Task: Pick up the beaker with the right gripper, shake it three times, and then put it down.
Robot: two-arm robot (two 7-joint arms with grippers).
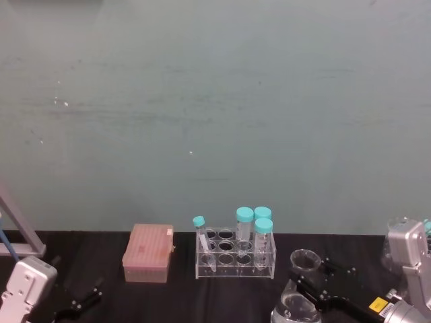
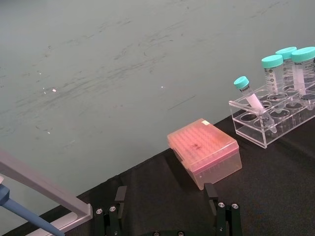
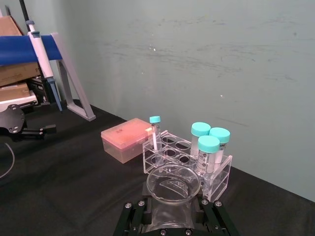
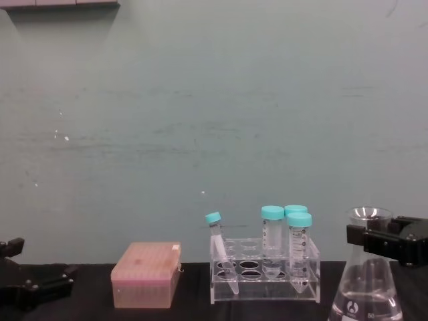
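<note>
The right gripper [image 4: 374,235] reaches in level from the right edge of the chest view, its fingers [image 3: 132,216] closed around the neck of the beaker [image 4: 366,291], just below the flared rim. The beaker is upright at the right of the black table [image 1: 101,259], beside the clear tube rack [image 4: 264,274]; its base is cut off, so whether it touches the table is unclear. The left gripper [image 2: 167,209] rests low at the left, fingers spread apart and empty, near the pink box [image 2: 204,151].

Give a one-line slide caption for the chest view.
Right gripper closed on the beaker neck, right of the tube rack and pink tip box.
</note>
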